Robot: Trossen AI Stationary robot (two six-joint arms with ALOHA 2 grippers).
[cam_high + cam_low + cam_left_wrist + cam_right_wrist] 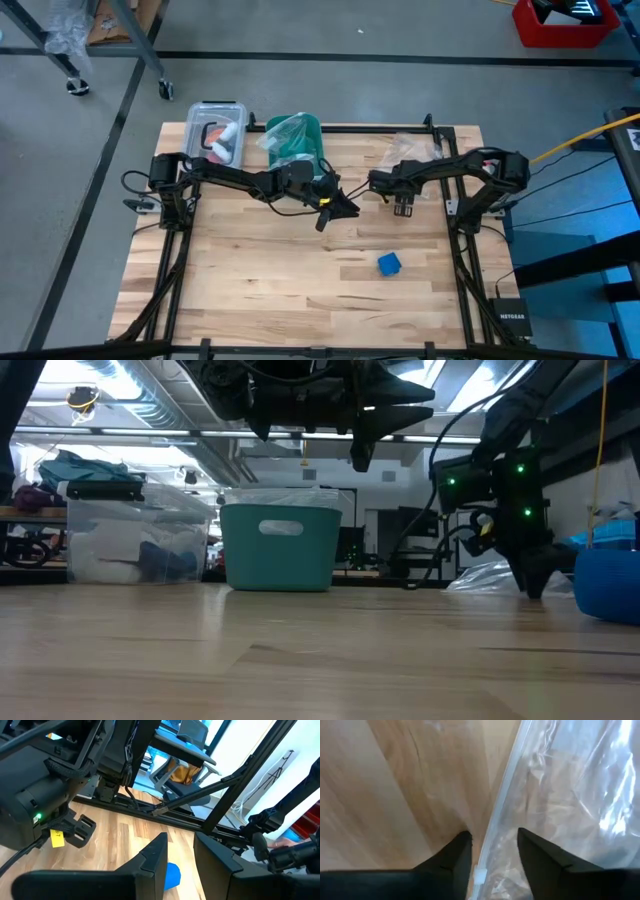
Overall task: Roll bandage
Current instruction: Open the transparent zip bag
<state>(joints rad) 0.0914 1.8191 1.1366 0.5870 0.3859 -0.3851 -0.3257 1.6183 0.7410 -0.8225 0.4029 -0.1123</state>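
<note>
The bandage is a small bright blue roll resting on the wooden table toward its near right; it also shows in the low view and under my left fingers in the left wrist view. My left gripper hangs high over the table's middle, pointing level, open and holding nothing. My right gripper points steeply down close to the tabletop, farther from the near edge than the bandage. It is open, with its fingers astride the edge of a clear plastic bag. My right gripper comes from above, slanting down, with one finger over bare wood and the other over the bag. The bag's zip edge runs between them and lies flat on the table. I cannot tell whether the fingers touch it.
A teal bin lined with plastic stands at the far middle, with a clear lidded box to its left. The clear plastic bag lies at the far right. Bare wood stretches along the near half of the table.
</note>
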